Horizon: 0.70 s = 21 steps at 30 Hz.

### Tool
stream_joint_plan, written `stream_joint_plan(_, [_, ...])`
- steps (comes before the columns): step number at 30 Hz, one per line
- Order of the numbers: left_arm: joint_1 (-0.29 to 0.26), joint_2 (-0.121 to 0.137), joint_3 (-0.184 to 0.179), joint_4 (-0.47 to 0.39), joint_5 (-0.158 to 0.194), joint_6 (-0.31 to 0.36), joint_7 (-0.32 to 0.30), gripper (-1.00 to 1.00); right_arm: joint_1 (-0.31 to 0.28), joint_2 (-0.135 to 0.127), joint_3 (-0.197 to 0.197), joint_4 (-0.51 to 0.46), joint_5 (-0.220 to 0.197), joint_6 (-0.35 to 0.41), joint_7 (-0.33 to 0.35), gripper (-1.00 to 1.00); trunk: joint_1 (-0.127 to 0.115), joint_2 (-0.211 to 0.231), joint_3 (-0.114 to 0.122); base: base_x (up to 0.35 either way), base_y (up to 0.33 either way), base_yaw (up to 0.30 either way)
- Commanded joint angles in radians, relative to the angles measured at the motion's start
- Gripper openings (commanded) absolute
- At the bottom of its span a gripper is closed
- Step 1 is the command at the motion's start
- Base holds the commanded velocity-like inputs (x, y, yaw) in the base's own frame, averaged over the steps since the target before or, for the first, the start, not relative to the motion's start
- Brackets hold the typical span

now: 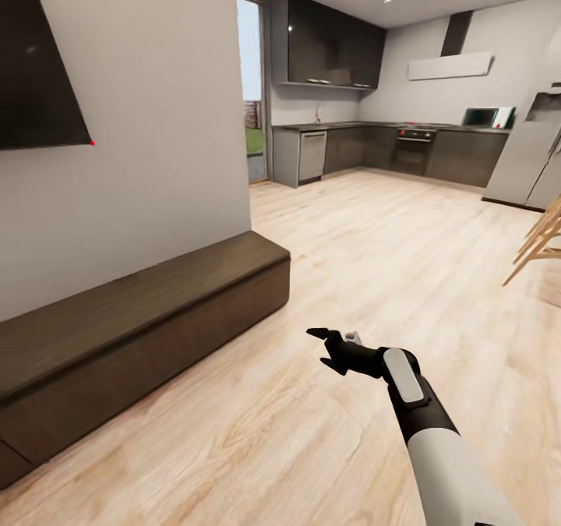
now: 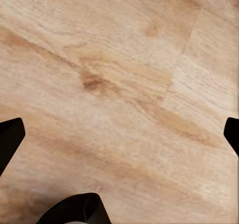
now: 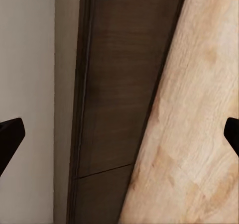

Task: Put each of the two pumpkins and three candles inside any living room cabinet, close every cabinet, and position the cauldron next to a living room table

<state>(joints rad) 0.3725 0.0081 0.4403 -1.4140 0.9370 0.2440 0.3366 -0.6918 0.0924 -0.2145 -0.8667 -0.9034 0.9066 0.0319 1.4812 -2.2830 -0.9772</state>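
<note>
I am holding the right gripper (image 1: 329, 350) out over the wood floor (image 1: 374, 245), fingers spread wide with nothing between them; in the right wrist view its two dark fingertips (image 3: 10, 139) are sitting at opposite edges of the frame, confirming a wide opening. That gripper is hanging just off the near end of the cabinet (image 1: 140, 323), on its room side, well apart from the front face. Through the right wrist camera I am looking along the cabinet (image 3: 119, 94), which is showing a flat dark-brown front with one thin seam across it, closed as far as I can see, running between the pale wall (image 3: 27, 59) and the floor planks. The left gripper (image 2: 119, 134) is also spread wide, its fingertips (image 2: 9, 137) at the frame edges over bare floor (image 2: 124, 74). Above the cabinet, a dark wall screen (image 1: 39, 58) is hanging. Beyond the cabinet's far end, the kitchen units (image 1: 374, 148) are lining the back wall.
</note>
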Motion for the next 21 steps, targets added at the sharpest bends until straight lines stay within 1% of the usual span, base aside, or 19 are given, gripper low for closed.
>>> stream_joint_plan(1, [0.0,0.0,0.0,-0.001,0.0,0.0,0.0,1.0,0.0,0.0,0.0,0.0,0.0,0.0,0.0,1.0,0.0,0.0,0.0,0.348,0.012,0.294])
stream_joint_plan(6, [0.001,0.0,0.0,-0.003,0.0,0.0,0.0,1.0,0.001,0.0,0.0,0.0,0.0,0.0,0.0,1.0,0.0,0.0,0.0,0.349,-0.015,0.294])
stream_joint_plan(10, [0.001,0.001,-0.001,-0.004,0.0,0.0,0.0,1.0,0.003,0.0,-0.001,-0.002,0.0,0.001,0.002,1.0,0.0,0.0,0.0,0.346,-0.116,0.276])
stream_joint_plan(12, [0.001,0.001,-0.001,-0.005,-0.001,0.0,0.001,1.0,0.006,-0.001,-0.002,-0.006,0.0,-0.001,0.035,1.0,0.0,0.0,0.0,0.34,-0.156,0.138])
stream_joint_plan(13, [0.001,0.0,-0.001,-0.005,-0.001,0.0,0.001,1.0,0.013,-0.002,-0.003,-0.004,0.003,-0.006,0.09,1.0,0.0,0.0,0.0,0.337,-0.168,0.078])
stream_joint_plan(14, [0.002,0.0,-0.001,-0.005,-0.001,0.0,0.001,1.0,0.019,-0.002,-0.003,-0.002,0.005,-0.013,0.121,1.0,0.0,0.0,0.0,0.337,-0.171,0.063])
stream_joint_plan(15, [0.002,0.0,-0.001,-0.004,-0.001,0.0,0.001,1.0,0.037,-0.004,-0.004,0.0,0.008,-0.041,0.188,1.0,0.0,0.0,0.0,0.335,-0.176,0.04])
stream_joint_plan(16, [0.001,0.0,0.0,-0.005,-0.001,0.0,0.001,1.0,0.055,-0.007,-0.004,0.002,0.009,-0.086,0.25,1.0,0.0,0.0,0.0,0.334,-0.18,0.026])
stream_joint_plan(17, [0.001,0.0,0.0,-0.005,-0.001,0.0,0.001,1.0,0.063,-0.008,-0.004,0.003,0.009,-0.114,0.28,1.0,0.0,0.0,0.0,0.333,-0.181,0.021])
stream_joint_plan(18, [0.001,0.0,0.0,-0.004,-0.001,0.0,0.001,1.0,0.076,-0.01,-0.004,0.014,0.01,-0.168,0.334,1.0,0.0,0.0,0.0,0.332,-0.184,0.013])
stream_joint_plan(19, [0.001,0.0,-0.001,-0.005,-0.001,0.0,0.001,1.0,0.08,-0.011,-0.004,0.024,0.01,-0.192,0.359,1.0,0.0,0.0,0.0,0.331,-0.185,0.011])
stream_joint_plan(20, [0.001,0.0,0.0,-0.005,-0.001,0.0,0.001,1.0,0.087,-0.011,-0.003,0.051,0.01,-0.23,0.405,1.0,0.0,0.0,0.0,0.33,-0.187,0.007])
stream_joint_plan(21, [0.001,0.0,-0.001,-0.004,-0.001,0.0,0.001,1.0,0.089,-0.011,-0.002,0.064,0.011,-0.244,0.421,1.0,0.0,0.0,0.0,0.329,-0.188,0.005])
